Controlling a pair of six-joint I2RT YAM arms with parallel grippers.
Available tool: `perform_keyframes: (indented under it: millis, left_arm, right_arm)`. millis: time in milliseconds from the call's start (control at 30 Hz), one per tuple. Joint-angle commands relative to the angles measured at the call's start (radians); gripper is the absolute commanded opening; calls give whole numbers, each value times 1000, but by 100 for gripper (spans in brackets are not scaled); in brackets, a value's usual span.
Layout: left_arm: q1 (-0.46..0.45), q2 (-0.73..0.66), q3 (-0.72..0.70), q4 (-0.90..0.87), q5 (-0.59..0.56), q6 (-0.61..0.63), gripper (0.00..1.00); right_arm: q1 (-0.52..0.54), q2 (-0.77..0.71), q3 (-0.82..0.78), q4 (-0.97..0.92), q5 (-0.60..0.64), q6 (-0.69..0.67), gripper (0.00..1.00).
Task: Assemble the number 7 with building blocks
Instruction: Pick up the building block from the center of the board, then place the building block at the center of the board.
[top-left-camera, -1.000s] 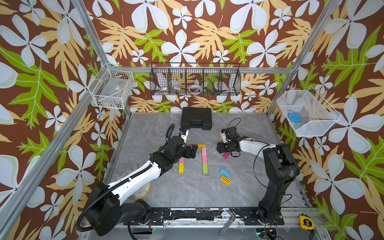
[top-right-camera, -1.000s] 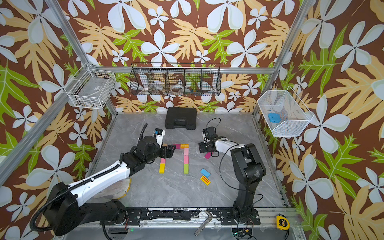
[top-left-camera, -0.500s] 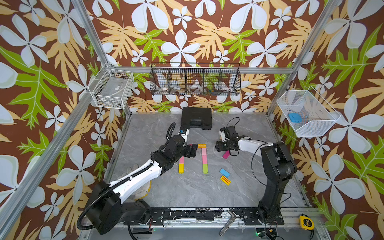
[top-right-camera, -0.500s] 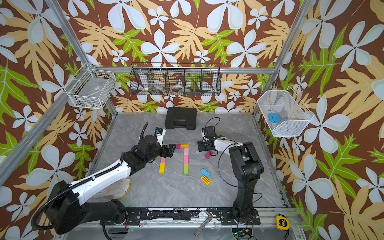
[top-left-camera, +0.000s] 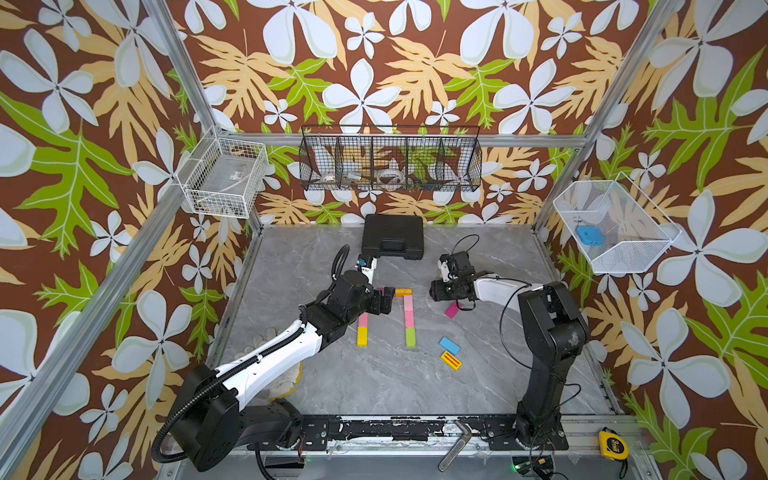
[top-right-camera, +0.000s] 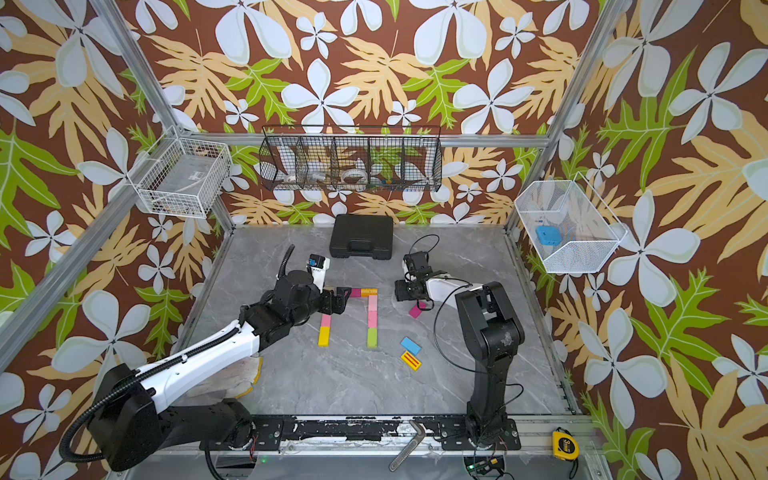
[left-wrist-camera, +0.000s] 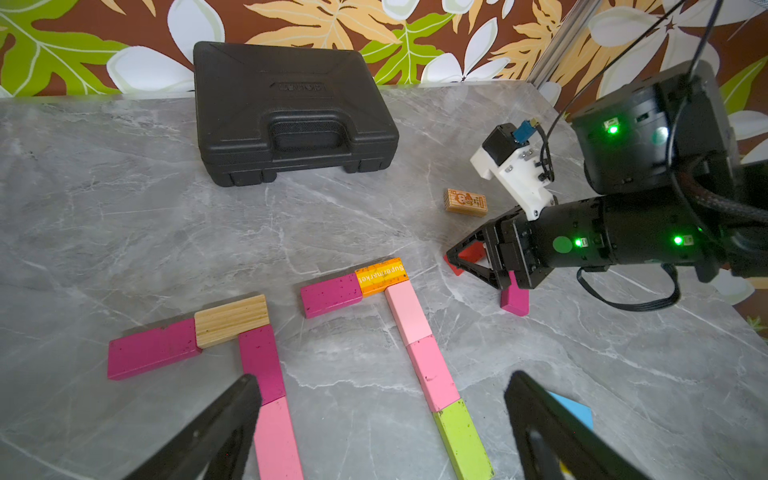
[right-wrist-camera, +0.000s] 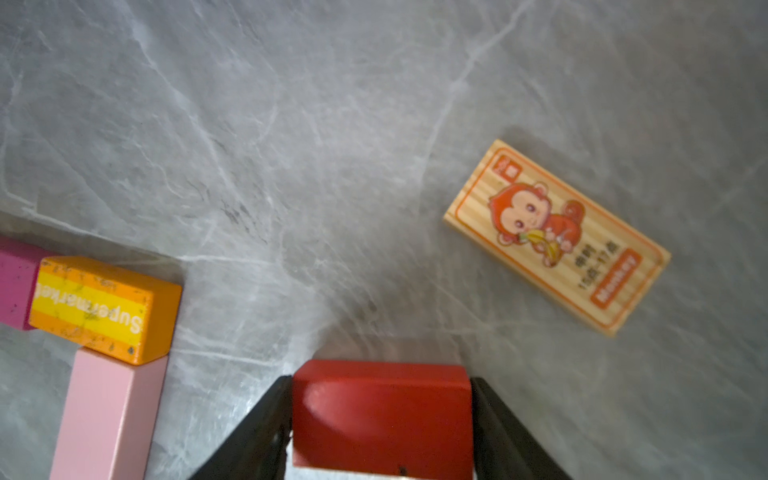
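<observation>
Surface: grey marbled tabletop (top-left-camera: 374, 386), walled in by leaf-and-flower wallpaper.
Red block (right-wrist-camera: 382, 419): centre-right of the frame in the top views but hidden there by the arm; shows plainly in the right wrist view, between the fingers. Resting on the table or just clear of it: cannot tell.
Right gripper (right-wrist-camera: 379, 386): pinching the red block across its long dimension, one finger at each end.
Long axis: runs crosswise, from one finger to the other.
Orange block (top-left-camera: 403, 292): near the held piece on its frame-left side, not touching; corner of a seven, with a magenta block (left-wrist-camera: 330, 293) as the bar and pink blocks (top-left-camera: 408, 316) down to a green block (top-left-camera: 410, 337) as the stem.
Second seven: further toward frame left, partly under the left arm; plain wood block (left-wrist-camera: 230, 320) at the corner, yellow block (top-left-camera: 362, 336) at the foot.
Left gripper (left-wrist-camera: 382, 377): spread wide, empty, hovering over the two stems; the farther arm from the red block.
Loose pieces: loose magenta block (top-left-camera: 451, 309) tilted just under the right gripper; monkey-printed block (right-wrist-camera: 557, 237) between that gripper and the case; blue block (top-left-camera: 449, 345) and yellow red-striped block (top-left-camera: 451, 360) lower centre-right.
Black case (top-left-camera: 392, 242): upper centre against the back wall, well apart.
In the way: by judgement, the orange corner first if carried toward frame left, then the left gripper above the stems.
</observation>
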Motion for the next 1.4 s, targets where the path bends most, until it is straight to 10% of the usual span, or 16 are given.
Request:
perform_keyframes:
  millis: [0, 367, 1367]
  left_arm:
    - [2, -15, -6, 29, 4, 7, 94]
    - [1, -79, -48, 68, 23, -4, 94]
    - [1, -114, -55, 67, -5, 10, 94]
  right_arm:
    - [21, -18, -15, 5, 28, 88, 63]
    - [111, -33, -46, 61, 162, 273, 63]
    - [95, -28, 44, -13, 219, 188, 73]
